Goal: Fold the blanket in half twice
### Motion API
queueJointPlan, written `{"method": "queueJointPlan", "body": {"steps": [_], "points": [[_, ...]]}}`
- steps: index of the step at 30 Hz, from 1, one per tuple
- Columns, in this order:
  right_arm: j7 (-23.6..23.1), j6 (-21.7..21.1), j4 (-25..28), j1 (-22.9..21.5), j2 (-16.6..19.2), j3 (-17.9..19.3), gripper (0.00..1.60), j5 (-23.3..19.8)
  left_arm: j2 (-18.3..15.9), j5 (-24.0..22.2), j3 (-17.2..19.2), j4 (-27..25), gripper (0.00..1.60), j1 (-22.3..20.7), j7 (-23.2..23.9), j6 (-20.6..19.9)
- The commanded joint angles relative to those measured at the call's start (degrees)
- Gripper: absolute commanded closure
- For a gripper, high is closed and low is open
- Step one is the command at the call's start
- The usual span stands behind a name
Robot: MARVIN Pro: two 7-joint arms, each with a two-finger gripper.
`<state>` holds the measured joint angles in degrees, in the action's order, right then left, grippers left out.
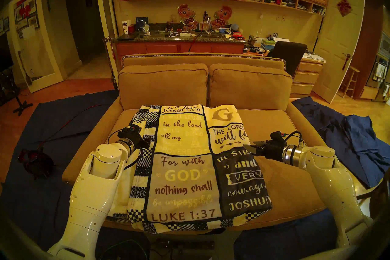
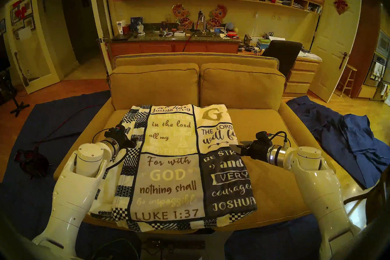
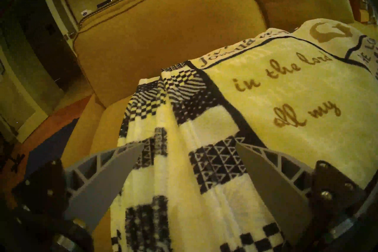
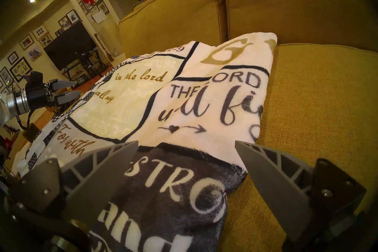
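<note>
The blanket (image 1: pixel 185 168) (image 2: pixel 168 168) lies folded on the sofa seat with its text panels facing up and its checkered border along the left and front edges. Stacked layers show at its left edge. My left gripper (image 1: pixel 147 141) (image 2: pixel 135 140) (image 3: pixel 190 144) hovers open over the blanket's left border, about halfway along, with nothing between its fingers. My right gripper (image 1: pixel 250 148) (image 2: pixel 235 147) (image 4: pixel 186 142) stands open over the blanket's (image 4: pixel 143 106) right edge, one finger above the cloth and one above the bare cushion. The left gripper (image 4: pixel 78 88) also shows in the right wrist view.
The tan sofa (image 1: pixel 285 179) has two back cushions (image 1: pixel 164 84) right behind the blanket. Dark blue cloths cover the floor on the left (image 1: pixel 52 126) and lie crumpled on the right (image 1: pixel 348 137). A red cable reel (image 1: pixel 35 160) sits on the left cloth.
</note>
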<state>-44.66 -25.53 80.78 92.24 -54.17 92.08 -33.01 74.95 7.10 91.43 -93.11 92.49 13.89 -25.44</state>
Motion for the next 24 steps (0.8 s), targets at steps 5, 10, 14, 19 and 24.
{"method": "queueJointPlan", "body": {"steps": [5,10,14,19,24], "points": [[-0.4,0.6,1.3,-0.1,0.1,0.7,0.0,-0.5,0.7,-0.3,0.3,-1.1,0.0,-0.3,-0.4,0.5],[-0.6,0.9,3.2,1.4,-0.1,2.1,0.0,-1.6,0.7,-0.3,0.3,-1.1,0.0,-0.3,-0.4,0.5],[-0.4,1.2,4.0,3.0,-0.2,3.6,0.0,-2.5,0.7,-0.3,0.3,-1.1,0.0,-0.3,-0.4,0.6],[-0.5,1.7,4.1,4.3,-0.2,4.4,0.0,-2.7,1.0,-3.0,3.3,-0.7,0.0,2.0,0.5,0.1],[-0.3,1.5,4.9,4.7,-0.2,4.5,0.0,-2.7,0.8,-5.0,6.7,-1.4,0.0,4.4,0.8,0.4]]}}
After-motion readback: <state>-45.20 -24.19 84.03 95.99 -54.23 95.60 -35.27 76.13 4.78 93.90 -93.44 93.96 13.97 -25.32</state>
